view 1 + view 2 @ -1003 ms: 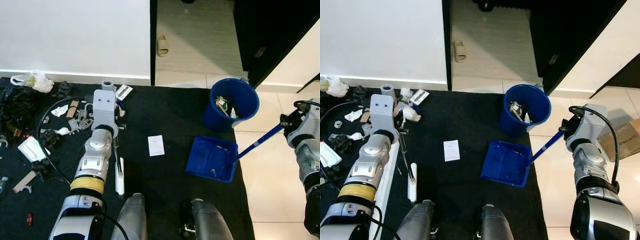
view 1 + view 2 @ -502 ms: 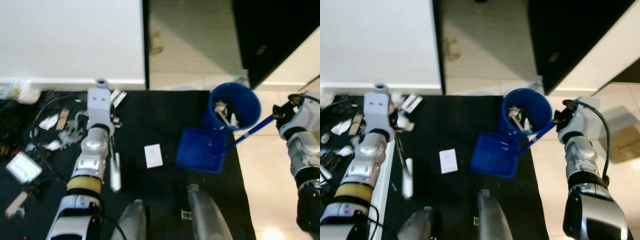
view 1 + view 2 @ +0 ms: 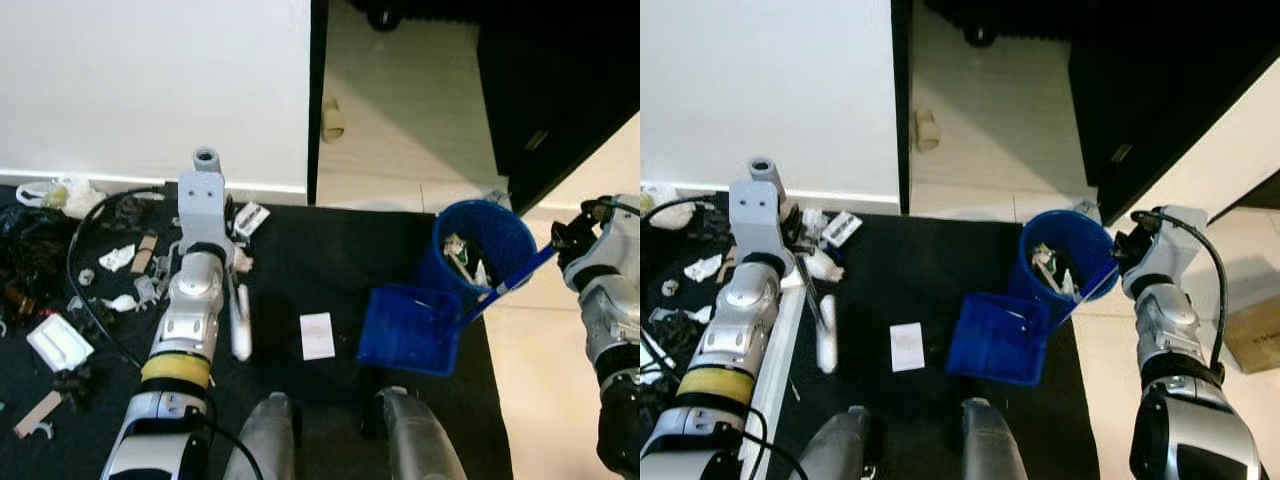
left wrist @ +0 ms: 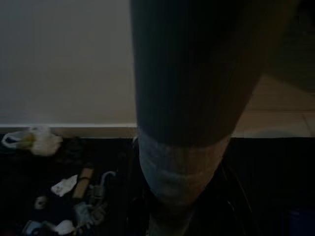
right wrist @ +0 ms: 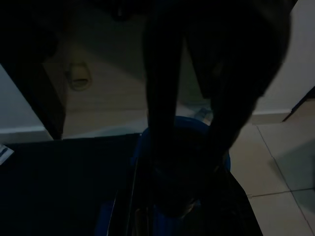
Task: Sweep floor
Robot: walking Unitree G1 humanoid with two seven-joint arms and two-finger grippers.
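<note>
Right gripper [image 3: 1128, 252] pinches the dustpan [image 3: 998, 338] handle; pan hangs down-left of the jaws, long axis running across the bin [image 3: 1064, 256] rim, just beside it. Left gripper [image 3: 222, 262] holds the brush [image 3: 240, 325]; jaw state unclear. Paper [image 3: 317, 335] lies between brush and pan.

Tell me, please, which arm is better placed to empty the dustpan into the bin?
The right. Its gripper already holds the dustpan by the long blue handle, and the pan sits against the blue bin. The left gripper is across the mat, busy with the broom.
</note>
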